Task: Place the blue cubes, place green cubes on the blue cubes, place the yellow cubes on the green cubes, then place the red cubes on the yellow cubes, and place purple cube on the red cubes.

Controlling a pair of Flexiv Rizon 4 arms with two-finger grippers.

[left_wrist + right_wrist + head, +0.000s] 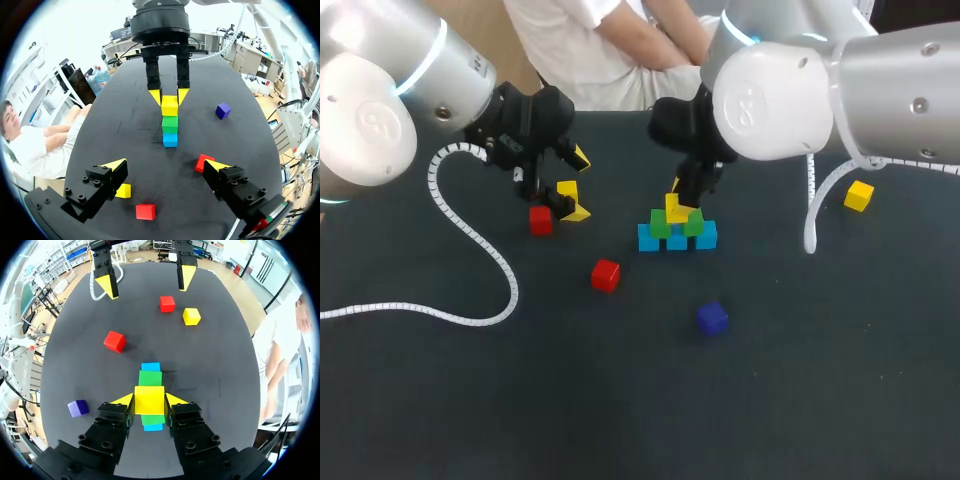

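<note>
Three blue cubes (pixel 677 241) stand in a row mid-table, with two green cubes (pixel 660 222) on top of them. My right gripper (pixel 677 203) is shut on a yellow cube (pixel 149 400), which it holds right over the green pair (pixel 150 378). Further left, my left gripper (pixel 167 165) hangs open with nothing between its fingers. A second yellow cube (pixel 567 190) and a red cube (pixel 541 220) lie just under it. Another red cube (pixel 605 275) lies nearer the front. The purple cube (pixel 712 318) lies in front of the stack.
A third yellow cube (pixel 859 195) lies alone at the far right, in front of my right arm. A white coiled cable (pixel 480 250) trails over the dark table (pixel 620 400) at the left. Another hangs from my right arm.
</note>
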